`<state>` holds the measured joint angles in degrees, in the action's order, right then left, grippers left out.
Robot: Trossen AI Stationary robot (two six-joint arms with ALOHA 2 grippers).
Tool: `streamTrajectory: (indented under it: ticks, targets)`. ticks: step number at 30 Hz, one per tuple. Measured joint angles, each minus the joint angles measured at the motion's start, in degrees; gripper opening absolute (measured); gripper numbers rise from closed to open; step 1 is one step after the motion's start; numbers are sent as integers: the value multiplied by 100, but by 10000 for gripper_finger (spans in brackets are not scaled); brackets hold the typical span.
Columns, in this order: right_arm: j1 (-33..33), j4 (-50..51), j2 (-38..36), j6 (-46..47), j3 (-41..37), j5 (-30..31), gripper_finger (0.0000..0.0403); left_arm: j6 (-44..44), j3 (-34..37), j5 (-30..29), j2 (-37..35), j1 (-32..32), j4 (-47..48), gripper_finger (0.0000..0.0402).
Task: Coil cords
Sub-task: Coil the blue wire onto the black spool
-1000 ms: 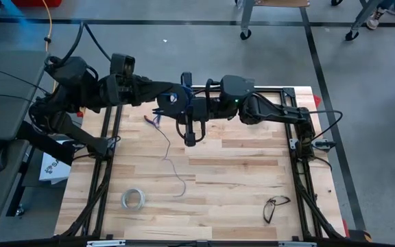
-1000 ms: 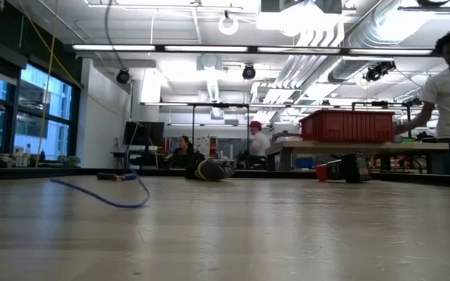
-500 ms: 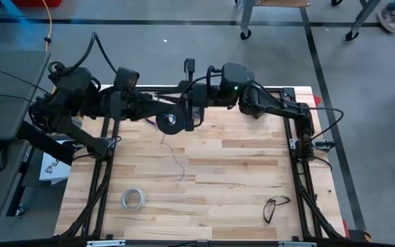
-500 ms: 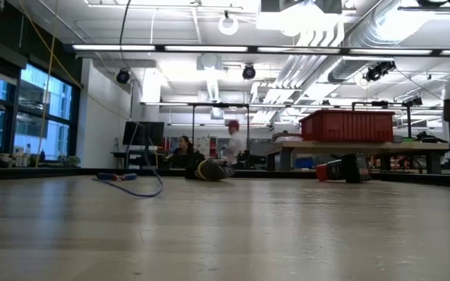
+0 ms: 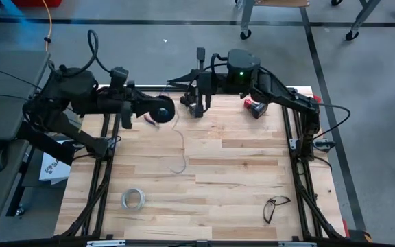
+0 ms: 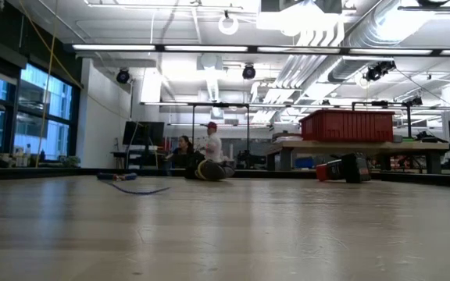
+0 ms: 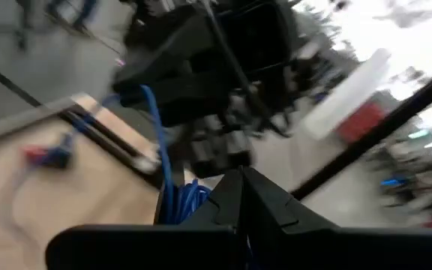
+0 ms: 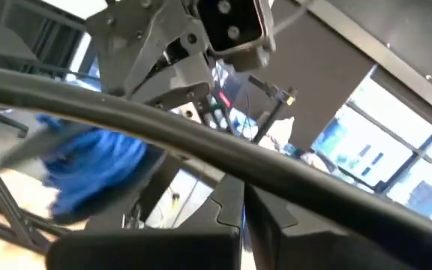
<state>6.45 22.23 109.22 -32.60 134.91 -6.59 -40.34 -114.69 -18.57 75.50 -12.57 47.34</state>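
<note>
The cord is a thin blue wire, partly wound on a small dark round spool [image 5: 162,108]. The spool sits at the tip of my left gripper [image 5: 158,110], which is shut, above the table's far left part. The blue windings [image 7: 177,204] show beside its fingers. My right gripper [image 5: 196,107] is shut close to the spool's right. A strand [image 7: 154,127] rises from the windings toward it. The wire's loose tail [image 5: 182,147] lies slack on the wood and shows in the low view too [image 6: 141,190]. My left gripper holds the spool with the blue windings [image 7: 190,196] right against its shut fingers, reaching in level from the table's left. The spool is lifted clear of the table. The fingers hide which part they have. My right gripper is shut on the thin wire; a blue sliver [image 8: 244,215] shows between its fingertips. It comes level from the table's right. The strand runs on to the blurred blue windings [image 8: 88,169].
A whitish tape ring [image 5: 133,199] lies at the near left and a pair of glasses [image 5: 274,206] at the near right. A red object [image 5: 256,108] sits at the far right. A small red-blue piece [image 5: 151,121] lies under the left gripper.
Both grippers stood together over the table's middle far part. My left gripper has drawn back toward the left edge with the spool and rolled. My right gripper has gone toward the far edge. The wire's tail has slid toward the far edge, and its raised loop has sunk flat.
</note>
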Motion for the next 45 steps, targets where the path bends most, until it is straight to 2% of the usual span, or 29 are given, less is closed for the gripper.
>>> streamTrajectory:
  ticks: [4, 13, 16, 19, 24, 29, 33, 37, 40, 42, 45]
  targets:
    - [56, 216, -84, 2, 0, 129, 0, 1199, 0, -382, -4, 130, 163, 0]
    - [51, 613, -196, 169, 0, 651, 0, 4341, 0, -1994, -13, 163, -39, 0]
    - [27, 645, -218, 340, 0, 685, 1, 5104, 0, -2256, -11, 169, -276, 0]
    - [24, 877, -231, 409, 4, 723, 1, 5467, 0, -2211, -21, 166, -887, 1]
    - [-41, 1041, -222, 921, 2, 872, 1, 5548, 0, -1588, -92, 110, -1676, 3]
    - [-49, 1148, -307, 1968, 2, 856, 15, 5195, -7, -1410, -291, 115, -2091, 4]
    - [-48, 1330, -297, 2874, 2, 729, 70, 4459, -7, -1067, -417, 315, -2061, 4]
    - [-88, 1654, -240, 3264, 2, 599, 147, 3764, -7, 22, -474, 755, -2003, 4]
    - [-93, 1775, -233, 3288, 2, 241, 199, 3609, -7, 497, -455, 1048, -1855, 4]
    - [-93, 1774, -239, 3431, 2, -9, 222, 3615, -7, 532, -403, 1261, -1699, 3]
    - [-71, 1842, -239, 3518, 2, 3, 236, 3592, -4, 883, -262, 1613, -1704, 2]
